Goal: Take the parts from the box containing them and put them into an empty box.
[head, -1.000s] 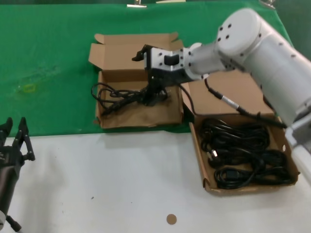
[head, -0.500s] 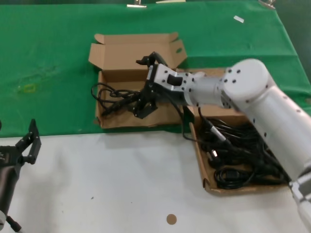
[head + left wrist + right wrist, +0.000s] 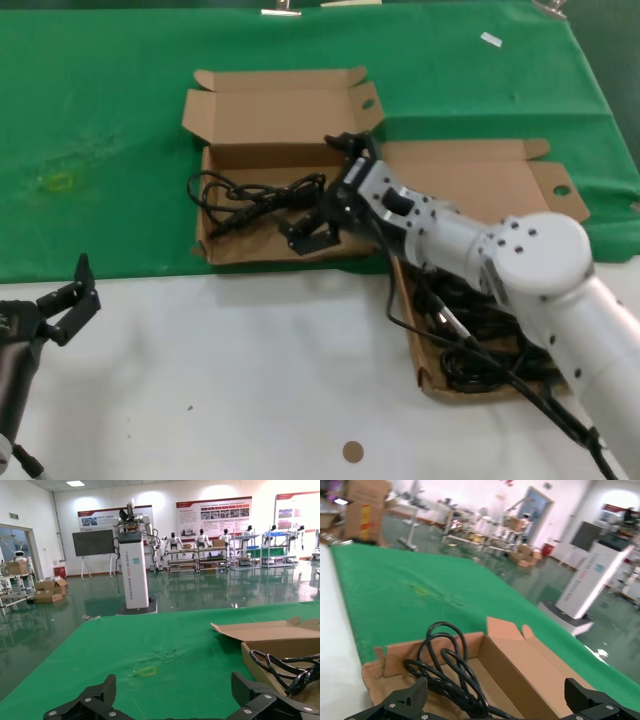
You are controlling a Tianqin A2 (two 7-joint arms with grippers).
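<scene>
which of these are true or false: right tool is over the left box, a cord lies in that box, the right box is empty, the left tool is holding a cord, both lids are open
1. The right tool is over the left box. True.
2. A power cord lies in that box. True; one loop hangs over its left wall.
3. The right box is empty. False: it holds several black cords.
4. The left tool is holding a cord. False: it is open and empty, parked over the white table, away from both boxes.
5. Both box lids are open. True.
</scene>
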